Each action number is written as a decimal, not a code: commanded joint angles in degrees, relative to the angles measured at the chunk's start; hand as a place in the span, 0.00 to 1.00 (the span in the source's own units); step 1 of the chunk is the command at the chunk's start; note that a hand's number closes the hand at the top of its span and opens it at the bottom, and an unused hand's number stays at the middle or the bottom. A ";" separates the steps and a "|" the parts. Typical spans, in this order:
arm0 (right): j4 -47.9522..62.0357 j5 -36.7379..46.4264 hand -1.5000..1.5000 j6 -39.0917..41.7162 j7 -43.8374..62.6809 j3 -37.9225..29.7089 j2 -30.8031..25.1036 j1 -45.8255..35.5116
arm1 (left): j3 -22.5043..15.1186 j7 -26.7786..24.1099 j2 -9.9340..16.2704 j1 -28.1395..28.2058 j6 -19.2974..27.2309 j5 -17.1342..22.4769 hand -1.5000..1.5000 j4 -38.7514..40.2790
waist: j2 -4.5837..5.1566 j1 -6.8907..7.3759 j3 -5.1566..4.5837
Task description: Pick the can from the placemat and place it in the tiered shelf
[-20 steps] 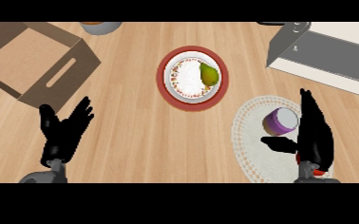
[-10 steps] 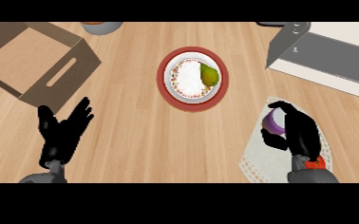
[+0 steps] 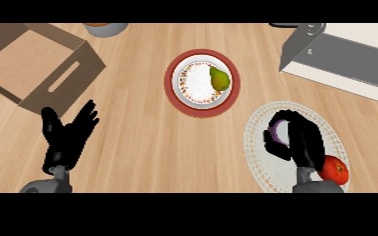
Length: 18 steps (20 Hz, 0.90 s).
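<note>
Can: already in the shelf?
No. The can is on the placemat with the right hand curled round it, apart from the shelf at upper right.

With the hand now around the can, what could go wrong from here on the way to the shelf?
The right hand curls round the can, hiding most of it, so a poor hold could go unnoticed and the can might slip on lifting. A red fruit lies on the placemat beside the wrist and might get nudged. The tiered shelf is slanted at the far right; the can could clip its grey edge.
</note>
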 commanded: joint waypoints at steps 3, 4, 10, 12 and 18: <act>5.69 -8.57 1.00 13.98 -2.23 -2.73 -3.81 -7.12 | -0.42 -0.77 -0.44 2.08 -0.72 -0.19 0.50 -0.87 | 0.36 0.76 0.36; 8.53 -11.83 1.00 17.46 -2.97 -5.32 -5.54 -10.16 | -0.37 0.57 -0.07 1.01 -0.72 -0.03 0.50 -1.45 | 0.45 1.01 0.38; -13.86 -12.99 1.00 16.89 1.90 -5.51 -4.50 -5.81 | 1.43 0.65 0.47 1.09 -1.41 0.82 0.50 -1.21 | -0.02 -0.51 0.31; -22.25 -11.73 1.00 17.82 6.56 -4.87 -4.48 -5.98 | 0.93 4.43 0.05 -2.02 1.18 -0.25 0.50 -1.94 | -0.27 -1.41 0.27; -40.27 -11.99 1.00 24.70 22.27 -10.14 -7.22 -10.13 | 1.89 -0.70 0.46 0.60 -1.86 0.64 0.50 0.47 | -0.11 -0.82 0.22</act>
